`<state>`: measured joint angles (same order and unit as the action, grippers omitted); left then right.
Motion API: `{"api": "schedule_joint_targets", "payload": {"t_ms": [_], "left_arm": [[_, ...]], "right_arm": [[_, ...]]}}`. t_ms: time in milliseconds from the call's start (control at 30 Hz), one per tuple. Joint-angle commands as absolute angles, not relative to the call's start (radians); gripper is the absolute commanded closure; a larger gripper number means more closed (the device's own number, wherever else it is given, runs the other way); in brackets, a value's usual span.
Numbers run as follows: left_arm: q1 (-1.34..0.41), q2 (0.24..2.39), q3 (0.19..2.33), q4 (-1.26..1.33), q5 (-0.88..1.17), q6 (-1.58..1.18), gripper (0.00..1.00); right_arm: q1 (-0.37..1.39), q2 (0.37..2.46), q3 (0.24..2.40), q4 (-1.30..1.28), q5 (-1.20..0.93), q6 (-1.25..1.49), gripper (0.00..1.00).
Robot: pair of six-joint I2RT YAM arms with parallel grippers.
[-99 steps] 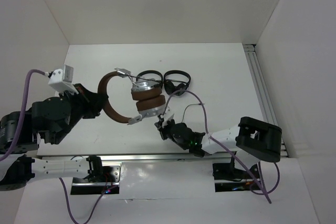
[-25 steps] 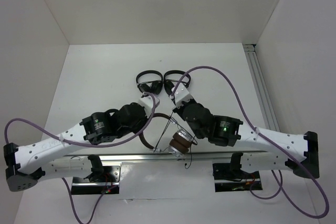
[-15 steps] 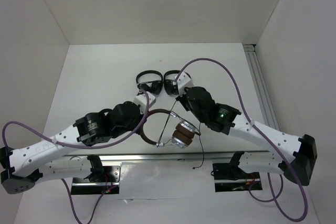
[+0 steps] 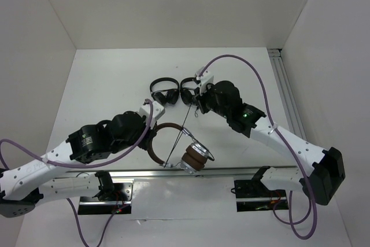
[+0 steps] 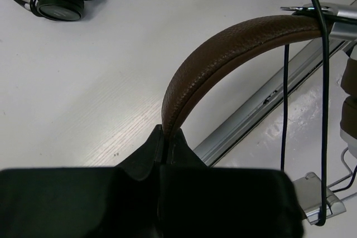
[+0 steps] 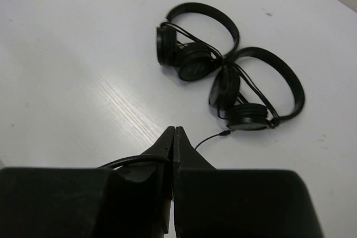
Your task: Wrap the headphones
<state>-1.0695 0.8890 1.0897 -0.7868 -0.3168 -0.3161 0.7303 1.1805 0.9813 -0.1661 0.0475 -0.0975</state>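
1. Over on the left, the left gripper [image 5: 166, 137] has its fingers clamped tight on the middle of the brown headband [image 5: 223, 54]. It's carrying the headphones [image 4: 193, 159] on its own.

2. The headphones sit close to the front edge of the table [image 4: 110, 79]. The band arches up from the grip. In the top view the stacked earcups hang at the far end, over the metal rail [image 5: 262, 104].

3. Now the cable [image 4: 182, 131]. It runs as a straight, taut black line from low beside the earcups, across the band, up towards the right arm. The left wrist view shows two strands [image 5: 325, 110] dropping past the band's silver end piece. I can't tell whether either one goes fully round it.

4. On the right, the right gripper [image 6: 174, 137] is pinched shut on the cable. A short tail sticks out past the fingertips, and a slack loop trails in by the left finger. It's holding near the cable's free end, just in front of the two small black headphones [image 6: 223, 82], which lie apart from the action.

5. Score so far, by my reading: both grips are secured and the cable is drawn taut. At best a first turn is started. Winding the length around the headphones and tucking in the end is nearly all to come.
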Motion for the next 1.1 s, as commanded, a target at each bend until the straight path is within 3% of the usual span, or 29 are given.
{"api": "schedule_joint_targets", "payload": {"t_ms": [0, 333, 633, 1067], "left_arm": [[-1.088, 0.864, 1.152, -0.816, -0.251, -0.325, 1.00], [-1.088, 0.894, 1.321, -0.928, -0.480, -0.520, 1.00], [-1.088, 0.945, 1.434, -0.939, -0.532, -0.575, 1.00], [-1.088, 0.936, 1.572, -1.071, -0.755, -0.781, 1.00]], "right_arm": [[0.699, 1.189, 0.910, 0.055, -0.076, -0.031, 0.94], [0.699, 1.279, 0.706, 0.536, -0.242, 0.142, 0.89], [0.730, 1.448, 0.736, 0.719, -0.325, 0.230, 0.66], [0.750, 1.700, 0.673, 0.929, -0.296, 0.295, 0.69]]}}
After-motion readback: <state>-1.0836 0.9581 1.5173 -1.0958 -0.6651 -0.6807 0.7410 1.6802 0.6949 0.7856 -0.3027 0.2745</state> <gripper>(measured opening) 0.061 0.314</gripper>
